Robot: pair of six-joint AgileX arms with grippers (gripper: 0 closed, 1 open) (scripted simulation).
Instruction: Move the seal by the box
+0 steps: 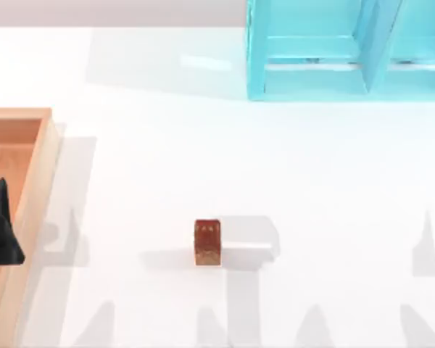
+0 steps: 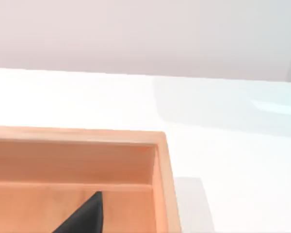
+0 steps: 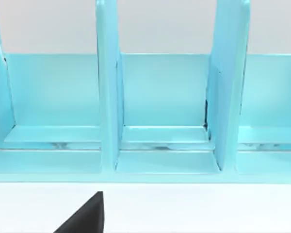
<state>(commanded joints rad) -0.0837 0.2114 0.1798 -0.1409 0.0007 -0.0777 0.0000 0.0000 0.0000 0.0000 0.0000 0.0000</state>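
White counter (image 1: 145, 159) surface carries every item of the scene, with a pale wall behind it.

1. Seal (image 1: 207, 242): the reddish-brown block stands upright near the middle of the counter, toward the near edge in the top view. It is free on all sides and touches nothing, which leaves either arm room for a grasp from above. It stands well apart from the box, so the transfer is judged not yet begun.

2. Box (image 1: 45, 167): the shallow wooden tray lies at the left edge of the counter, with its tan rim facing the seal. Bare counter lies between that rim and the seal; this strip is the likely target zone for a placement beside the box.

3. Cyan shelf structure (image 1: 312, 51): it stands at the far right of the counter, well apart from the seal, and takes no part in the task.

4. Left end effector (image 1: 0, 232): it hangs over the interior of the box, at the left of the top view; one dark finger (image 2: 85, 213) appears above the tray floor in the left wrist view. Whether it is released or clenched cannot be told. It holds nothing visible.

5. Right end effector: one dark finger (image 3: 85, 213) appears in the right wrist view, facing the cyan shelf compartments. Its state cannot be told either.
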